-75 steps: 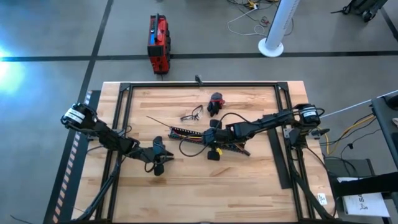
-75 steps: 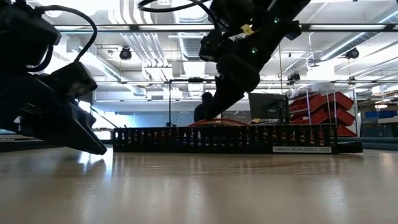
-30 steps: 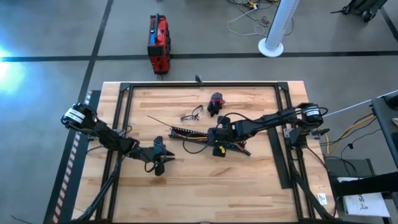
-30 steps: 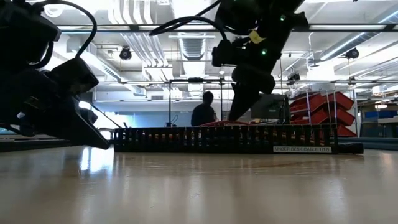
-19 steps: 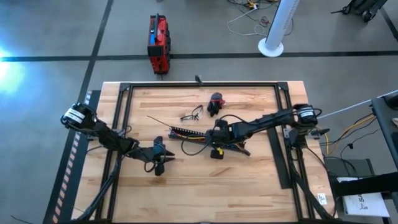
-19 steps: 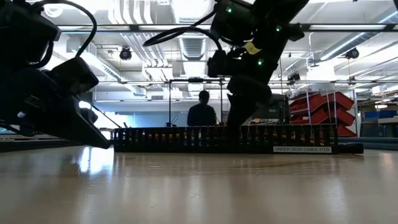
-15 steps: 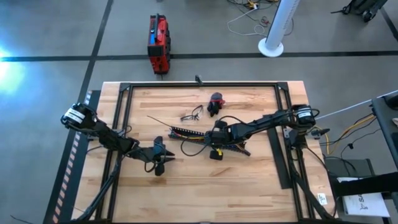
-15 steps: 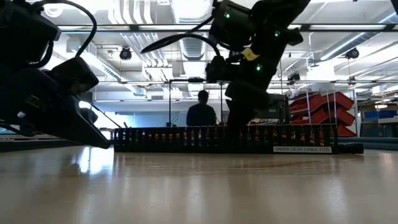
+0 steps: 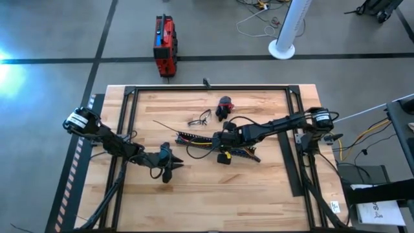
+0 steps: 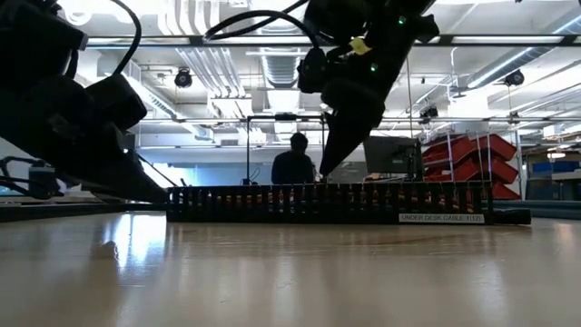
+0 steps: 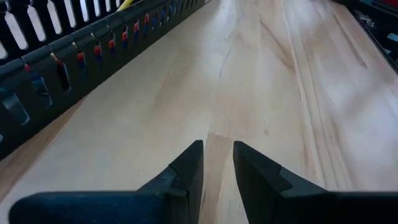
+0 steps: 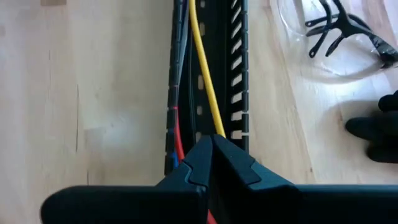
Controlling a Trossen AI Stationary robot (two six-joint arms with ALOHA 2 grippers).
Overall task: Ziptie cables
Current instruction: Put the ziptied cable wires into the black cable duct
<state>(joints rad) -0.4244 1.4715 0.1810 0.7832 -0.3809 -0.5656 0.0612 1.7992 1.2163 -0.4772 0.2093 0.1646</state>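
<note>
While the right gripper (image 12: 211, 144) sits with its fingers pressed together over the slotted black duct (image 12: 219, 68), the main risk, as I judge it, is that the closed tips snag a wire or push the duct sideways. From the right wrist view, a yellow wire (image 12: 204, 68) runs straight up to the fingertips, and whether it is pinched between them or only touching I cannot tell. If the arm pulls away with that wire caught, the cables (image 9: 202, 147) could drag out of the duct and spread further, which would make bundling harder.

The left gripper (image 11: 217, 163) is low over bare wood on the table (image 9: 259, 194), near the duct's comb wall but apart from it, fingers slightly parted with nothing between them. A careless forward move could ram that wall.

The ziptie (image 9: 164, 125) sticks out as a thin dark line from the duct's left end, its free tip up in the air, clear of both grippers, so neither is holding it. Being so thin, it may be hard to pinch, and a poor grip could flick it away.

As for what holds what: the duct is the only container here. Red, blue and yellow wires run along inside it, showing through the slots. Safety glasses (image 12: 339, 34) lie on the wood beside it, outside.
</note>
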